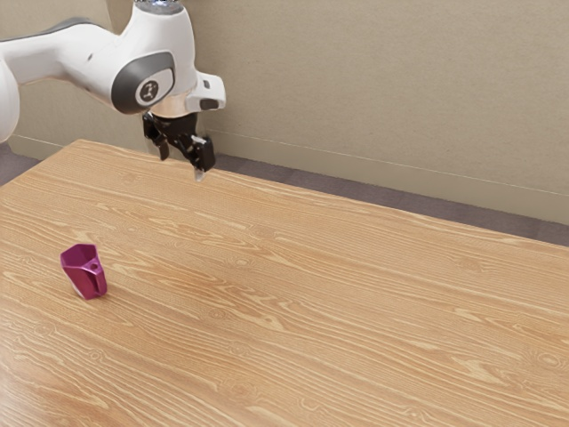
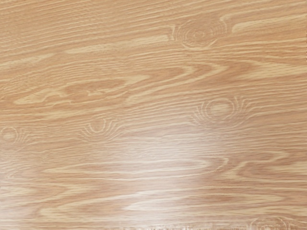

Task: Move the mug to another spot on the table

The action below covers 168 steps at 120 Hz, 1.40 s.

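The table [image 1: 356,294] is light wood with strong grain. The wrist view gives that grain close up [image 2: 153,115], with ring knots and a pale glare patch. The exterior view adds a beige wall [image 1: 400,80] and a grey floor strip [image 1: 400,196] behind the table's far edge. The white arm [image 1: 107,62] enters from the exterior view's upper left (a round mark on its grey joint cap is too small to read). The gripper [image 1: 181,165] hangs above the table near the far edge, fingers spread and grasping nothing. The magenta mug [image 1: 84,270] sits on the table toward the exterior view's left, well apart from the gripper.
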{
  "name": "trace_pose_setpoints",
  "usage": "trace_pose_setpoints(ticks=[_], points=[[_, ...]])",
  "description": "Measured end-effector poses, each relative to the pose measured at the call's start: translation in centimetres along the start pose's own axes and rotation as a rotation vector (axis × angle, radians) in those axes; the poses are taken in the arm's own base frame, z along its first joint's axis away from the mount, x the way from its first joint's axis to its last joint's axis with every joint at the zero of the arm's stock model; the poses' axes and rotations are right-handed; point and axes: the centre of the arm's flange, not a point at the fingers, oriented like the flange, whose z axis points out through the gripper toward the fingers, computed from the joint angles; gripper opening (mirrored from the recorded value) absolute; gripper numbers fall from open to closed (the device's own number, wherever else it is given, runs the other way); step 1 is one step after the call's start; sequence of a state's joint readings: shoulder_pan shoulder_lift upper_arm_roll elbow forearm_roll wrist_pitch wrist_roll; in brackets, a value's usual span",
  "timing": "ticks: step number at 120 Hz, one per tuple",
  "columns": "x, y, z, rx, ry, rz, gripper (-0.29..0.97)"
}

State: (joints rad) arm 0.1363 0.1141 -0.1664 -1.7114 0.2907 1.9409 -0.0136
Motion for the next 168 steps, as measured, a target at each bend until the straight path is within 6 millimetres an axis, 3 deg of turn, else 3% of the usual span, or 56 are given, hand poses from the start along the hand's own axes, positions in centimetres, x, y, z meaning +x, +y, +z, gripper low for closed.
trace_pose_setpoints(ticks=[16, 28, 61, 81, 117, 148, 168], points=[[-0.4, -0.3, 1.2, 0.000, -0.027, 0.078, 0.68], [-1.5, -2.8, 2.3, -0.001, -0.056, 0.079, 0.68], [-8.6, -2.5, 4.5, -0.027, -0.127, 0.007, 0.68], [-11.8, -4.7, 7.6, -0.071, -0.154, -0.199, 0.68], [-15.8, -7.9, 12.9, -0.088, -0.198, -0.596, 0.68], [-17.0, -11.0, 17.5, -0.106, -0.178, -0.906, 0.68], [-17.4, -12.2, 22.7, -0.122, -0.203, -1.061, 0.68]])
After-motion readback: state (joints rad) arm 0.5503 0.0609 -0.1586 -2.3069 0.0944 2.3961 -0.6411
